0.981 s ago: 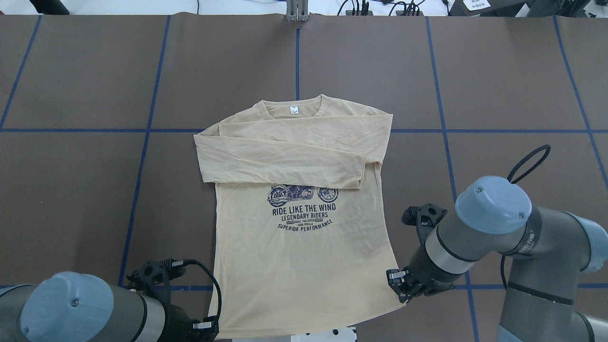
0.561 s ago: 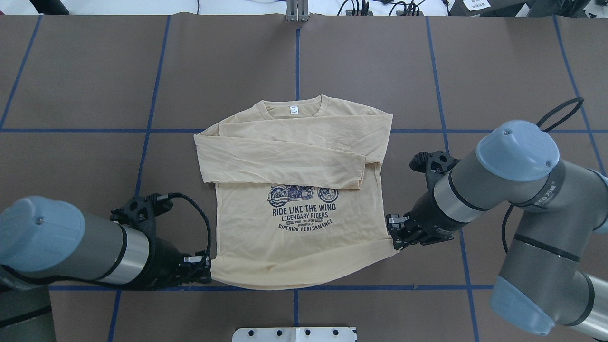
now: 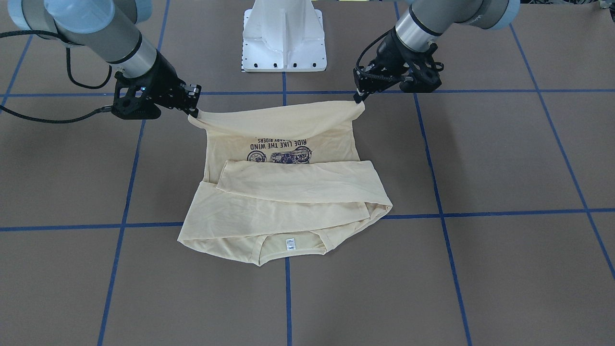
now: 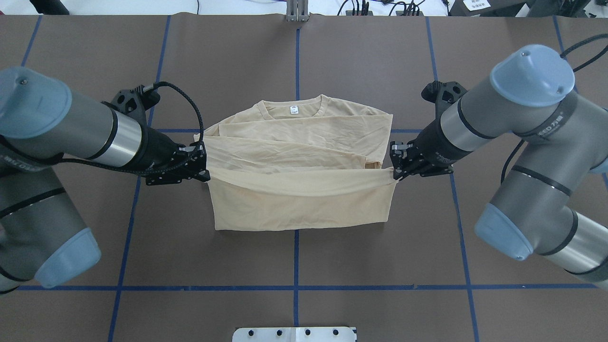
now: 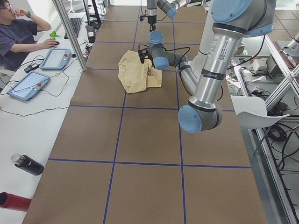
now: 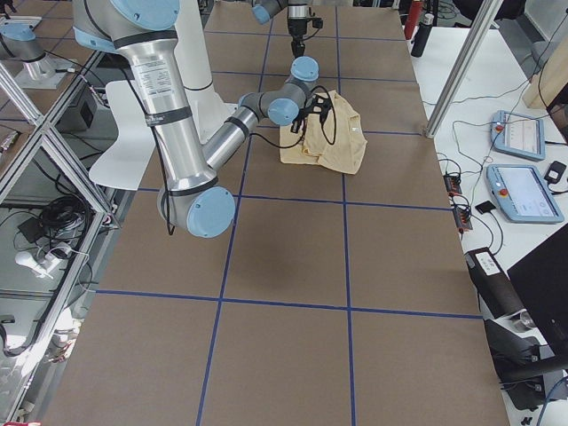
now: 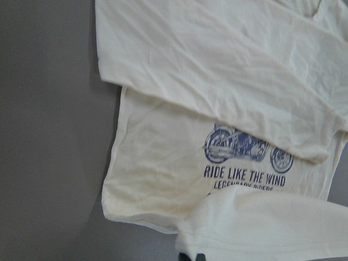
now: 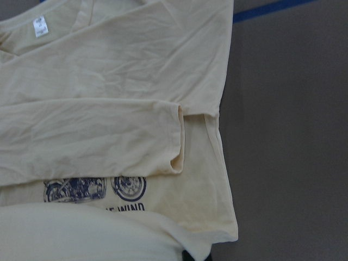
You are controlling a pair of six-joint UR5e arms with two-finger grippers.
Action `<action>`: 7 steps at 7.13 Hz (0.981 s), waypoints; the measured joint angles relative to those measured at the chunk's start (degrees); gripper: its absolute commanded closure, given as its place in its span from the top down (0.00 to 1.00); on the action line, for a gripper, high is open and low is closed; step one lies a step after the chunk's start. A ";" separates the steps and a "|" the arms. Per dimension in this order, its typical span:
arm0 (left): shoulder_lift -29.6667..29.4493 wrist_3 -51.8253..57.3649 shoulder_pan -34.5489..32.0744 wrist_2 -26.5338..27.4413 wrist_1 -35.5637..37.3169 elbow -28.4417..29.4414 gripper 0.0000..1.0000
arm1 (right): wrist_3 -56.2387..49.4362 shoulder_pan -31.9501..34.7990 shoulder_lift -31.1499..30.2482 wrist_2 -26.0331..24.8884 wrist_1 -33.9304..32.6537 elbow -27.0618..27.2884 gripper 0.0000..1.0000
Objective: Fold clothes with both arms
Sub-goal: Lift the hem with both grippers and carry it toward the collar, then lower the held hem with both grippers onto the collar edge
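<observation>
The left hand [image 4: 206, 174] is pinching one corner of the hem [image 4: 299, 183], the right hand [image 4: 394, 174] is clamping the other. Both are closed tight on the shirt [image 4: 299, 209], hem stretched between them above the bench [image 4: 332, 266]. For a clean fold, I'd say both hands should be travelling level and in step toward the collar [image 4: 308, 101], tension even, no sag. Shirt is sitting mid-bench, neck label [image 4: 294, 110] pointing away from the robot, neck-to-hem axis running front to back.
</observation>
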 measured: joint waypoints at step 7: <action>-13.93 7.50 -8.39 -3.37 -7.20 25.69 0.00 | -2.94 6.80 13.92 -0.77 8.95 -23.93 0.00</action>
